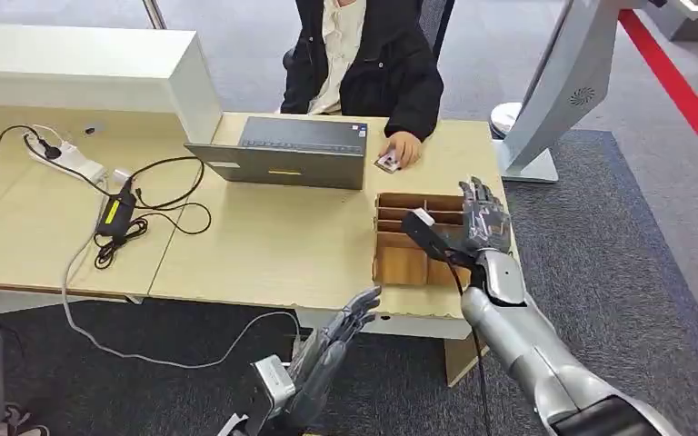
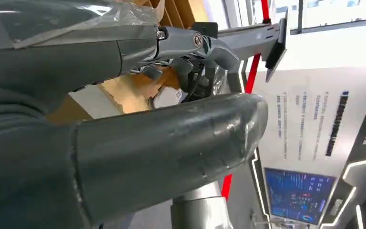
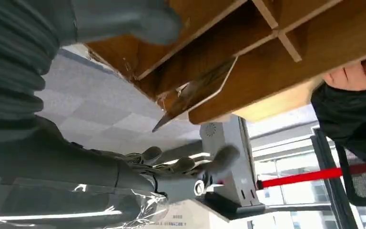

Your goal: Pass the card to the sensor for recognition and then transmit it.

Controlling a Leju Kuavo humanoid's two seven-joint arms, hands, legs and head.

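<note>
A wooden divided box (image 1: 400, 263) stands on the table's right end. A thin card (image 3: 195, 93) leans tilted inside one of its compartments. My right hand (image 1: 477, 222) hovers over the box's right side with its fingers spread and the thumb (image 3: 124, 19) over the box. The card lies between the thumb and the fingers (image 3: 186, 164), and neither touches it. My left hand (image 1: 341, 331) hangs below the table's front edge, fingers straight and holding nothing. A person's hand (image 1: 404, 145) holds a small card on the table behind the box.
An open grey laptop (image 1: 282, 154) sits at the table's back, with a seated person in a dark jacket (image 1: 373, 64) behind it. A power strip (image 1: 73, 162) and cables (image 1: 118, 218) lie at the left. A white stand (image 1: 554, 100) rises on the right.
</note>
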